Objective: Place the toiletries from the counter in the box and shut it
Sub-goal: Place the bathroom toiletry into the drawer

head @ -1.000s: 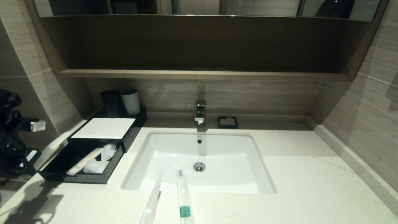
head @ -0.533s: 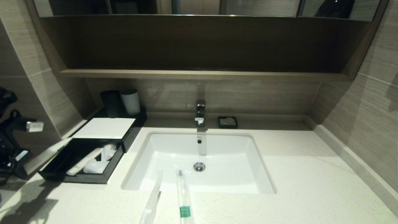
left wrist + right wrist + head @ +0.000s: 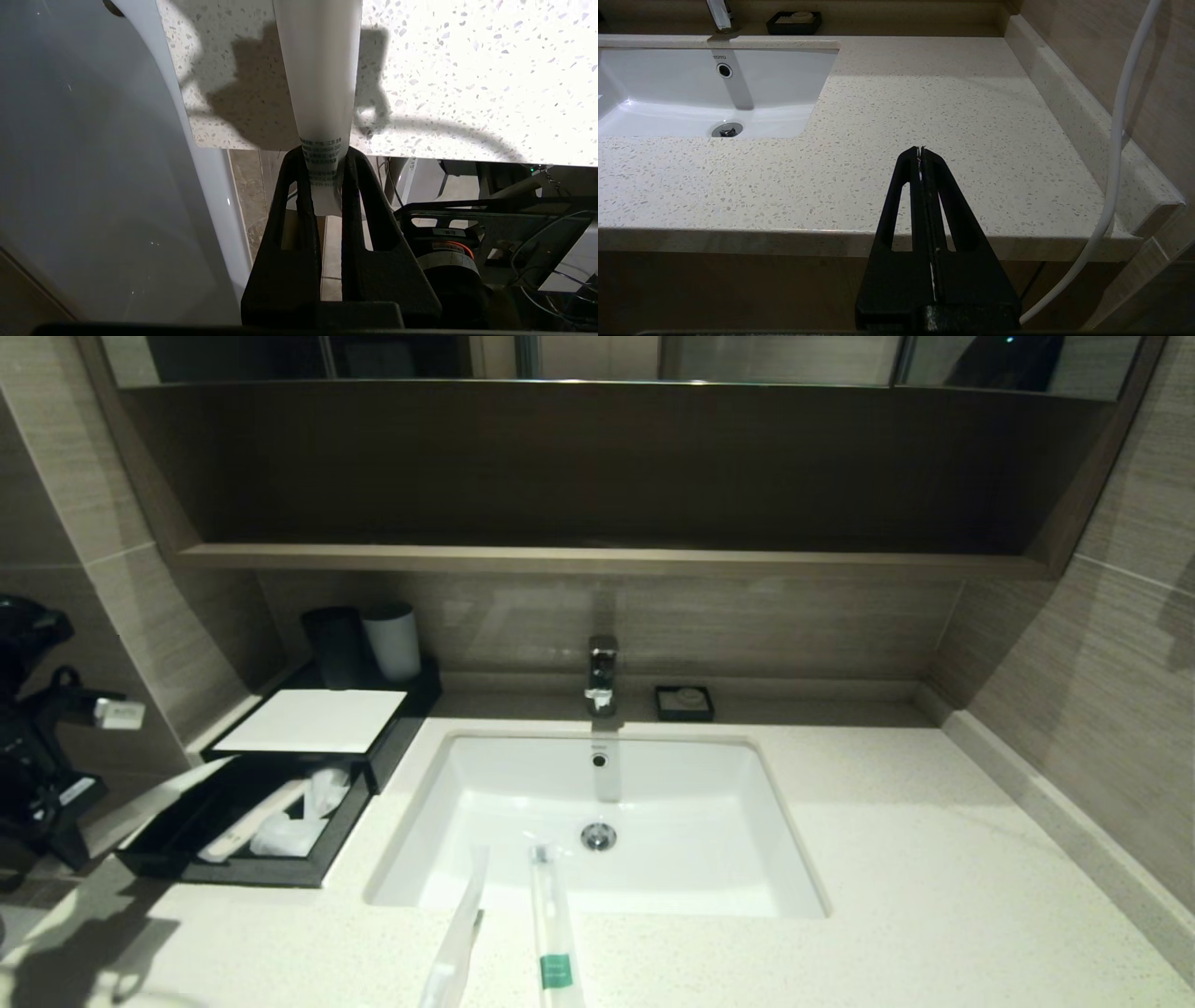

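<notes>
My left gripper [image 3: 322, 154] is shut on the printed end of a long stick in a white wrapper [image 3: 322, 70], one of the toiletries. It holds the stick just off the counter [image 3: 467, 70] edge. In the head view the left arm [image 3: 37, 775] is at the far left and the held stick [image 3: 166, 795] slants toward the left rim of the box's open drawer [image 3: 243, 875]. The drawer holds another stick [image 3: 252, 821] and white packets [image 3: 289, 835]. The box's white top panel [image 3: 313, 719] lies behind it. Two more sticks, one plain [image 3: 462, 933] and one green-banded [image 3: 553, 933], lie across the sink's front rim.
My right gripper [image 3: 920, 150] is shut on nothing above the counter's front right edge. A black cup [image 3: 333, 647] and a white cup [image 3: 393, 642] stand behind the box. The tap [image 3: 602, 674] and a black soap dish [image 3: 684, 703] sit behind the sink [image 3: 709, 803]. The brown shelf [image 3: 607, 560] overhangs.
The left arm drifted slightly left, then back right. The held stick's far end has edged nearer the drawer. The two sticks by the sink have not moved.
</notes>
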Tool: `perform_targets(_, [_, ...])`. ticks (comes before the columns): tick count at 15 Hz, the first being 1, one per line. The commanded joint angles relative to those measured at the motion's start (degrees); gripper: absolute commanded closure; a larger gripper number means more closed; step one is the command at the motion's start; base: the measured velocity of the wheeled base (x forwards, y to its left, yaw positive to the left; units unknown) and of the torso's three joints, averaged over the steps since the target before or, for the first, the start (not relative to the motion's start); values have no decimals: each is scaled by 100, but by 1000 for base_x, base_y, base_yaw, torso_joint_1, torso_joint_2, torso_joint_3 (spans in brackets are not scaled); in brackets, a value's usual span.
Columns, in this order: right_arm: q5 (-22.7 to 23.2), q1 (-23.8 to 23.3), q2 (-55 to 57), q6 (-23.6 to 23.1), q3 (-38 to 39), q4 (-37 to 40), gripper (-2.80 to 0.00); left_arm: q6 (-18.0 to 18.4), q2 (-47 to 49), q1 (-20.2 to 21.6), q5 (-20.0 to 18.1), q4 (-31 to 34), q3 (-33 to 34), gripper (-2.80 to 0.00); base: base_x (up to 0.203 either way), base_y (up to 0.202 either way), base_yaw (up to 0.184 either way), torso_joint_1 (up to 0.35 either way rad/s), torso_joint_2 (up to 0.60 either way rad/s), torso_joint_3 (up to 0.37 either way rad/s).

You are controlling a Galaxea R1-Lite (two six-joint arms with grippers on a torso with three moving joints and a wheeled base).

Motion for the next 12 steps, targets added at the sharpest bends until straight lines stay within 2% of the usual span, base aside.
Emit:
perform_targets(1, [1,1,0,0,9,-2,0,13,358,3,6,111,-250,0,0,0,0,0,0,0])
perform_targets(12, [1,1,0,0,9,-2,0,-14,1038,-76,-19,164,-819,0,0,0,0,0,0,0])
